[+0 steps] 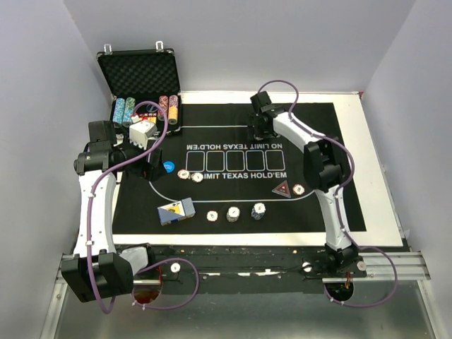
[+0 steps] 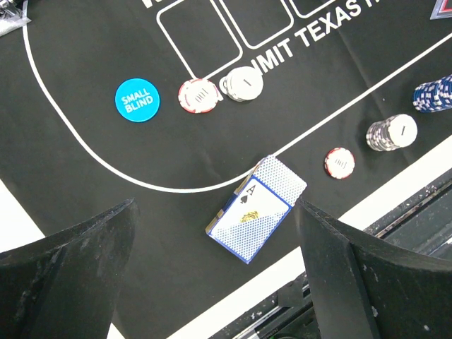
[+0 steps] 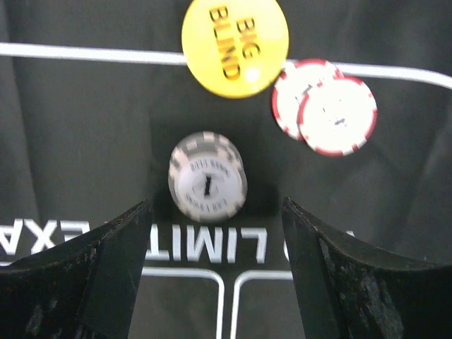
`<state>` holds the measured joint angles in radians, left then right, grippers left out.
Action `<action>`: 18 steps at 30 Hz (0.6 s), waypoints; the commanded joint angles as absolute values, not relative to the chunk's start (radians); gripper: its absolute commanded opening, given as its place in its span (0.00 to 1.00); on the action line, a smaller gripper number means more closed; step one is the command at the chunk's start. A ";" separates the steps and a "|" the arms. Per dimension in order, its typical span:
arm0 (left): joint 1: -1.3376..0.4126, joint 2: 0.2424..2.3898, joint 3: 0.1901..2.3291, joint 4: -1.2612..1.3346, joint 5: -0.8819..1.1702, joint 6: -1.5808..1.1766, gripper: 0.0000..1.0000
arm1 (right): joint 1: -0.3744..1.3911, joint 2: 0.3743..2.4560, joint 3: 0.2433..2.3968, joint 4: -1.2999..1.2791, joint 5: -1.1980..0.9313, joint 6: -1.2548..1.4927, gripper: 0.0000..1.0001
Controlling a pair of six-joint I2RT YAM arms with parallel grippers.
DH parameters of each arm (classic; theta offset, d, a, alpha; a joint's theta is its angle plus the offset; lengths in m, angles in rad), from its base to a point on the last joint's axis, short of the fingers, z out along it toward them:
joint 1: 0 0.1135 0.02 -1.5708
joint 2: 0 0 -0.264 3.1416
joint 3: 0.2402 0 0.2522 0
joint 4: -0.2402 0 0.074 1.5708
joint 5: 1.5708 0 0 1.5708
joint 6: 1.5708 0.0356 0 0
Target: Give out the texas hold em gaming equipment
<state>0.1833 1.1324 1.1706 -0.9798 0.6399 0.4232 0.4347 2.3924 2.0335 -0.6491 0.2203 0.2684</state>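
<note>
My left gripper (image 1: 151, 168) (image 2: 205, 212) is open and empty above the black mat's left end. Below it in the left wrist view lie a blue-backed card deck (image 2: 256, 208) (image 1: 176, 211), a blue "SMALL BLIND" button (image 2: 137, 99) (image 1: 169, 167), a red-white chip (image 2: 198, 95) and a white chip stack (image 2: 242, 83). My right gripper (image 1: 258, 131) (image 3: 214, 240) is open and empty at the mat's far side. A grey-white chip stack (image 3: 207, 176) stands just beyond its fingertips. A yellow "BIG BLIND" button (image 3: 235, 46) and two red-white chips (image 3: 325, 106) lie further out. A dark red triangular marker (image 1: 282, 188) lies beside a chip (image 1: 299, 189).
The open black foam-lined case (image 1: 141, 74) with rows of chips (image 1: 145, 109) stands at the back left. Three chip piles (image 1: 233, 213) sit along the mat's near edge. The black mat (image 1: 332, 141) lies on a white board (image 1: 374, 169). Grey walls close in on both sides.
</note>
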 commanded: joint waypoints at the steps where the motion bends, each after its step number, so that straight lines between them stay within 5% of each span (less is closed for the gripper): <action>1: 0.192 1.109 1.181 -0.991 0.647 0.436 0.99 | 0.457 2.195 1.922 -0.603 0.216 0.278 0.82; 18: 0.192 1.100 1.167 -0.988 0.644 0.431 0.99 | 0.948 1.743 1.341 -0.509 0.235 0.321 0.95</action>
